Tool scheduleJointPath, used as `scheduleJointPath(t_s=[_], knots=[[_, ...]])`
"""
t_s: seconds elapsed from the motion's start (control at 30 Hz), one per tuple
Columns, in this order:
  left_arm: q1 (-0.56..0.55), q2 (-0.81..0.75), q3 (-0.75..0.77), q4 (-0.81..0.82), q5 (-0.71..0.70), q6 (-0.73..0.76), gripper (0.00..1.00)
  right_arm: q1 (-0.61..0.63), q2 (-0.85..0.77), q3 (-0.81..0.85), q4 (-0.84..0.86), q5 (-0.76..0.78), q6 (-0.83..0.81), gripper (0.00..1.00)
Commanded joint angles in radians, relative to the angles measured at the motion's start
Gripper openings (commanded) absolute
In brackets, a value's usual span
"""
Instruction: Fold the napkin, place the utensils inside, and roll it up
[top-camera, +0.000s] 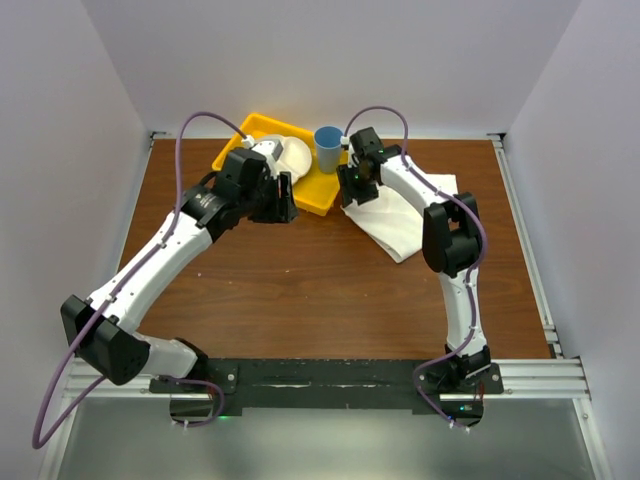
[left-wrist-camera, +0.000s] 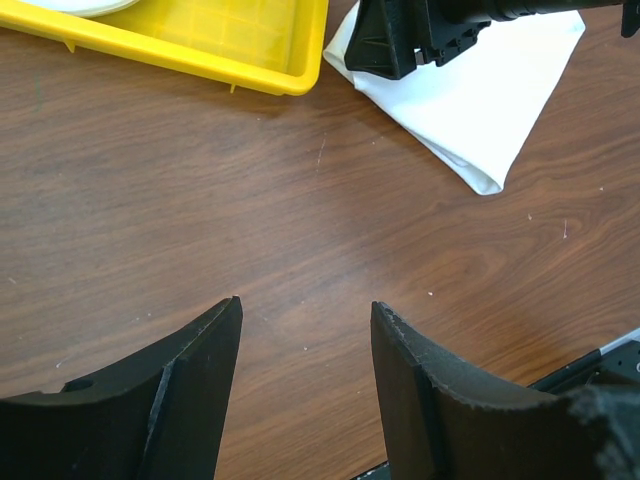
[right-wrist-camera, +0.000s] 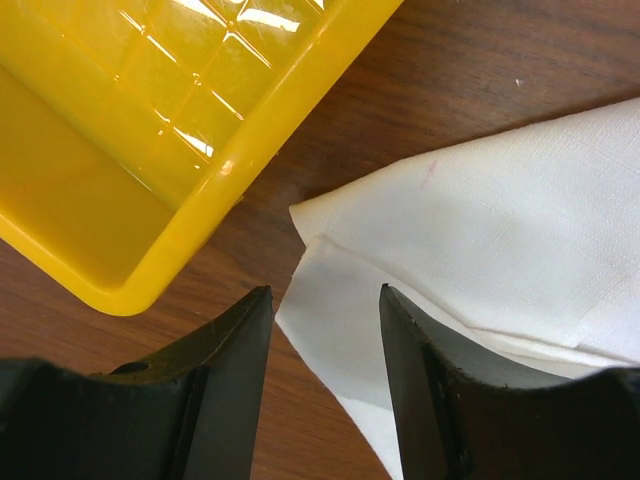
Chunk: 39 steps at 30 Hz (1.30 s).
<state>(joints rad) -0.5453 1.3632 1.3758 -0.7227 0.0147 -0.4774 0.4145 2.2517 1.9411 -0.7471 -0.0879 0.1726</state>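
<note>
The white napkin (top-camera: 405, 222) lies folded on the brown table, right of the yellow tray (top-camera: 262, 128). My right gripper (top-camera: 352, 196) hovers over the napkin's left corner, next to the tray's near corner. In the right wrist view its jaws (right-wrist-camera: 325, 290) stand open with the layered corner of the napkin (right-wrist-camera: 500, 210) between and below them, not pinched. My left gripper (top-camera: 284, 207) is in front of the tray; its jaws (left-wrist-camera: 305, 305) are open over bare wood with nothing between them. The napkin (left-wrist-camera: 490, 110) shows at the upper right of that view. The utensils are out of view.
A blue cup (top-camera: 327, 148) stands at the tray's right end, just behind my right gripper. A white plate (top-camera: 292, 153) lies in the tray. The yellow tray (right-wrist-camera: 150, 150) fills the upper left of the right wrist view. White walls enclose the table on three sides.
</note>
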Motion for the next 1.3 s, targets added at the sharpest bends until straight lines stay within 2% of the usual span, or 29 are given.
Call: scheduleJointPath(t_s=[0.0, 0.43, 0.6, 0.7, 0.77, 0.93, 1.07, 1.27], knots=[[0.016, -0.004, -0.004, 0.011, 0.011, 0.025, 0.59, 0.007, 0.011, 0.039, 0.026, 0.011, -0.022, 0.51], [0.050, -0.013, -0.020, 0.014, 0.034, 0.022, 0.59, 0.007, 0.065, 0.062, 0.034, -0.004, -0.033, 0.44], [0.065, -0.018, -0.029, 0.017, 0.048, 0.019, 0.59, 0.006, 0.069, 0.065, 0.031, -0.004, -0.038, 0.37], [0.071, -0.019, -0.034, 0.019, 0.056, 0.017, 0.59, 0.007, 0.069, 0.076, 0.020, -0.004, -0.039, 0.27], [0.073, -0.019, -0.032, 0.020, 0.060, 0.019, 0.59, 0.006, 0.062, 0.091, 0.006, -0.003, -0.038, 0.24], [0.076, -0.021, -0.034, 0.020, 0.060, 0.020, 0.59, 0.007, 0.010, 0.096, -0.034, 0.027, -0.024, 0.18], [0.077, -0.027, -0.047, 0.031, 0.070, 0.020, 0.59, 0.006, -0.064, 0.072, -0.067, 0.059, -0.012, 0.17], [0.085, -0.042, -0.067, 0.042, 0.079, 0.020, 0.59, 0.006, -0.184, -0.051, -0.037, 0.086, 0.031, 0.15]])
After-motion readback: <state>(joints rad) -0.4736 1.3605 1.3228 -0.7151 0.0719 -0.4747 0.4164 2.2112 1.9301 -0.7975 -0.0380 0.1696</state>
